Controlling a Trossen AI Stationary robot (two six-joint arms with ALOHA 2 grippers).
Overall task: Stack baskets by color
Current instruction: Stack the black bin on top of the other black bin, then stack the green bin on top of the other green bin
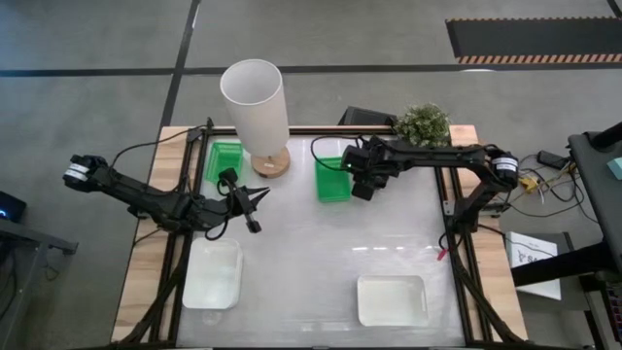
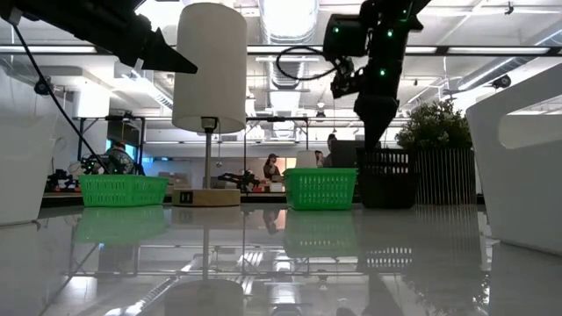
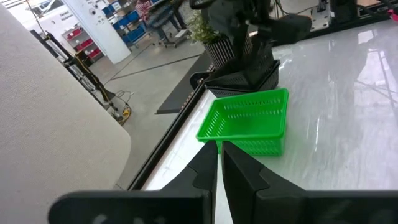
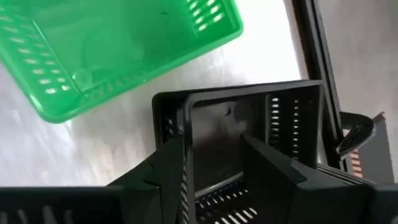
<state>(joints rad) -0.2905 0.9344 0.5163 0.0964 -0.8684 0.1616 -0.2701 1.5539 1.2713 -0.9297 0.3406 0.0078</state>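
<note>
Straddling the black basket's (image 4: 249, 124) wall, the right tool (image 4: 214, 165) stands open.

The left arm was stretched from the left edge of the table toward its middle. The left gripper (image 1: 255, 206) was held above the surface, and its fingers (image 3: 208, 171) were pressed together with nothing between them. The right arm was extended from the right side across the far part of the table, with the wrist bent downward. The right gripper (image 1: 362, 185) was pointed down, and its fingers (image 4: 171, 165) were seen spread apart, with a clear gap between them.
</note>
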